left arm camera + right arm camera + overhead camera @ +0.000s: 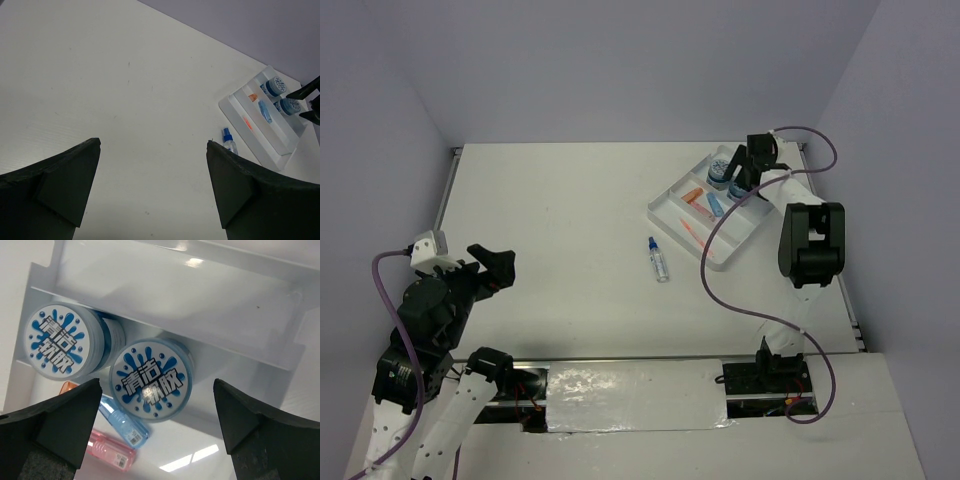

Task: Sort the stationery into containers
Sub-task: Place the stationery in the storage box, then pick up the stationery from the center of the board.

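Note:
The white four-compartment tray [665,212] lies at the back right. Two blue-patterned tubs [719,168] [738,187] stand in one compartment. My right gripper [746,168] hovers open over them. In the right wrist view its fingertips [85,400] stand either side of the nearer tub [150,380], apart from it. The other tub [55,342] is beside it. A blue capsule [125,422], a pink capsule [110,450] and an orange capsule [67,387] lie in the neighbouring compartment. A blue-capped clear bottle [658,258] lies on the table left of the tray. My left gripper [500,265] is open and empty, far left.
The left wrist view shows the bottle [228,141] beside the tray [280,155], with a thin orange pen [248,123] in a compartment. The right arm's purple cable [720,240] loops over the tray's near end. Purple walls enclose the table.

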Motion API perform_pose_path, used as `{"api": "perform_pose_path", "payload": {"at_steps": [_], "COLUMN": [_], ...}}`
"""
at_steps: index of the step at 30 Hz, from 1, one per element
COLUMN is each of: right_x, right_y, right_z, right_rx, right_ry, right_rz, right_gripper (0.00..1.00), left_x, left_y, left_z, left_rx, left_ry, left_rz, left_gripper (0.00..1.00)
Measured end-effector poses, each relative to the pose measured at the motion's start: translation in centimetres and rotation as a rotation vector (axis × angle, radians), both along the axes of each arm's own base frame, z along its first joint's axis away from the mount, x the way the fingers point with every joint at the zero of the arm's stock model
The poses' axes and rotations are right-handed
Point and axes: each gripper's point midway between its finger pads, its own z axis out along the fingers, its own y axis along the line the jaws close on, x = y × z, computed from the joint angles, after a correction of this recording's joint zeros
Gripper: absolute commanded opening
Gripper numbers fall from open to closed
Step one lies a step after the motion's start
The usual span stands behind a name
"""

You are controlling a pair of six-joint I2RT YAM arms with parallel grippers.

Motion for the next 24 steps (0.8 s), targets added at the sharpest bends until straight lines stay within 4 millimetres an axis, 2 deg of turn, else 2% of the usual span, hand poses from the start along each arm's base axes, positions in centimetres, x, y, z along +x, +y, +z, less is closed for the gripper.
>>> {"api": "perform_pose_path", "payload": {"at_steps": [4, 6, 7, 8, 10, 13, 15, 17, 18, 21, 24], "right_x": [-1.0, -2.1, -2.8, -3.5, -5.3, -9.4, -12.9, -16.1, -17.4, -18.9, -19.5], "right_y": [0.6, 2.2, 3.6, 5.6, 11.2, 21.5, 26.9, 30.3, 31.2, 31.9, 30.4], "right_z": [1.8, 3.4, 4.3, 5.3, 7.3, 9.1, 8.3, 6.4, 5.1, 1.3, -1.8], "right_rx": [0.005, -0.002, -0.009, -0.019, -0.03, -0.026, -0.021, -0.026, -0.038, -0.085, -0.127], "right_ry": [-0.035, -0.071, -0.089, -0.11, -0.15, -0.211, -0.202, -0.153, -0.119, -0.023, 0.055], "right_rz": [0.013, 0.052, 0.089, 0.143, 0.288, 0.546, 0.687, 0.782, 0.808, 0.813, 0.777], "right_gripper": [1.0, 1.0, 1.0, 1.0, 1.0, 1.0, 0.99, 0.98, 0.96, 0.94, 0.94], "left_x": [0.0, 0.0, 0.0, 0.1, 0.2, 0.4, 0.6, 0.8, 0.9, 1.0, 1.0], "left_y": [0.0, 0.0, 0.0, 0.0, 0.1, 0.3, 0.4, 0.4, 0.4, 0.4, 0.4], "left_z": [0.0, 0.0, 0.0, -0.1, -0.2, -0.5, -0.7, -0.9, -1.0, -1.2, -1.2], "left_rx": [0.0, 0.0, 0.0, 0.001, 0.002, 0.008, 0.013, 0.017, 0.019, 0.022, 0.022], "left_ry": [0.0, 0.001, 0.003, 0.005, 0.012, 0.026, 0.039, 0.05, 0.056, 0.066, 0.064], "left_rz": [0.0, 0.001, 0.001, 0.002, 0.008, 0.024, 0.032, 0.035, 0.036, 0.037, 0.037], "left_gripper": [0.99, 0.99, 0.99, 0.99, 0.99, 0.99, 0.99, 0.99, 0.99, 0.99, 0.99]}}
